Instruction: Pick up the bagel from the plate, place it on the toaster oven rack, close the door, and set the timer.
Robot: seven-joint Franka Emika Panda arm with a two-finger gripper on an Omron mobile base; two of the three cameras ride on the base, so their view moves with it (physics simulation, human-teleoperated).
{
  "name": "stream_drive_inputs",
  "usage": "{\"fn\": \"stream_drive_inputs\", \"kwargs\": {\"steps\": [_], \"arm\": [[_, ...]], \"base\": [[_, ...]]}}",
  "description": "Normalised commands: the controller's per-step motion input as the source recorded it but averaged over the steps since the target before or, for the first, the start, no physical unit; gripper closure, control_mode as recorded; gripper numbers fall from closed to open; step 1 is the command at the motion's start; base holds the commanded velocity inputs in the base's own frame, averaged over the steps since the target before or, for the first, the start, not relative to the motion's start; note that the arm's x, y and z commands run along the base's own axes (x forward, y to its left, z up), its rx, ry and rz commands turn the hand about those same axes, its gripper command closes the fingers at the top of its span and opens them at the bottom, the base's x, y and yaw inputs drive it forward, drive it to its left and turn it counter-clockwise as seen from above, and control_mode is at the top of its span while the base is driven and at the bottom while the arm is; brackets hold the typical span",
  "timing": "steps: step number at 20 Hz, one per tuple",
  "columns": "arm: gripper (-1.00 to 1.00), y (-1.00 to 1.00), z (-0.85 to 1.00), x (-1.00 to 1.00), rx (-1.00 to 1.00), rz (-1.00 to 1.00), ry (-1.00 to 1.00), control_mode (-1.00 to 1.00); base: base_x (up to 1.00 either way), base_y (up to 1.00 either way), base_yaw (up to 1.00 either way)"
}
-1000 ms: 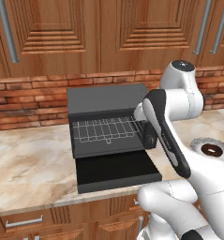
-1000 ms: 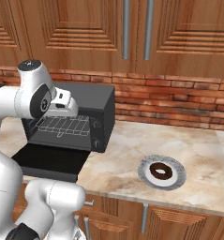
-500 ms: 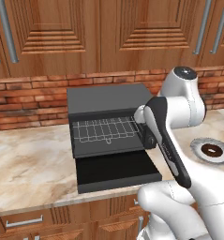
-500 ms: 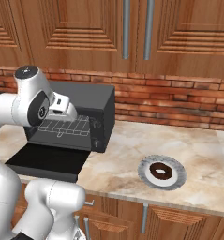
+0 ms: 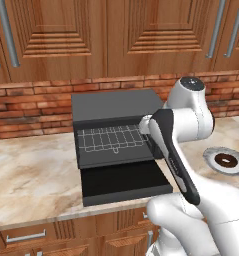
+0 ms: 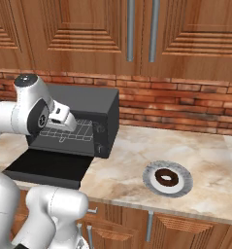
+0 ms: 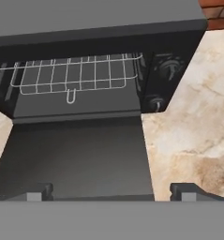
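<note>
The dark brown bagel (image 5: 225,160) (image 6: 166,178) lies on the white, grey-rimmed plate (image 5: 209,154) (image 6: 150,171), on the counter to the right of the black toaster oven (image 5: 113,106) (image 6: 95,104). The oven's door (image 5: 123,182) (image 6: 44,168) (image 7: 76,154) is folded down flat. Inside, the silver wire toaster oven rack (image 5: 111,137) (image 6: 64,130) (image 7: 76,72) is bare. My gripper (image 7: 112,191) is open and holds nothing. It hovers above the door's front edge and faces the cavity, far to the left of the plate.
Two round knobs (image 7: 169,65) (image 7: 154,103) sit on the oven's right panel. Marble counter (image 5: 31,175) (image 6: 137,146) spreads on both sides of the oven. Behind it are a brick backsplash and wooden cabinets (image 5: 116,35). My own forearm (image 5: 173,155) crosses in front of the oven's right side.
The arm has sunk a little and the hand has drifted slightly lower in front of the oven. The gripper stays open. Bagel, plate and door have not moved.
</note>
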Motion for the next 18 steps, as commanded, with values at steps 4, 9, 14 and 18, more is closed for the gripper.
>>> {"fn": "stream_drive_inputs", "kwargs": {"steps": [4, 9, 14, 18], "arm": [[-1.00, 0.31, -0.20, 0.00, -0.04, 0.00, 0.00, -1.00], [-1.00, 0.31, -0.22, 0.00, -0.08, 0.00, 0.01, -1.00], [-1.00, 0.32, -0.30, 0.00, -0.03, 0.00, 0.00, -1.00], [-1.00, 0.21, -0.34, 0.00, 0.00, 0.00, 0.00, -1.00]], "base": [[0.00, 0.00, 0.00], [0.00, 0.00, 0.00], [0.00, 0.00, 0.00], [0.00, 0.00, 0.00]]}}
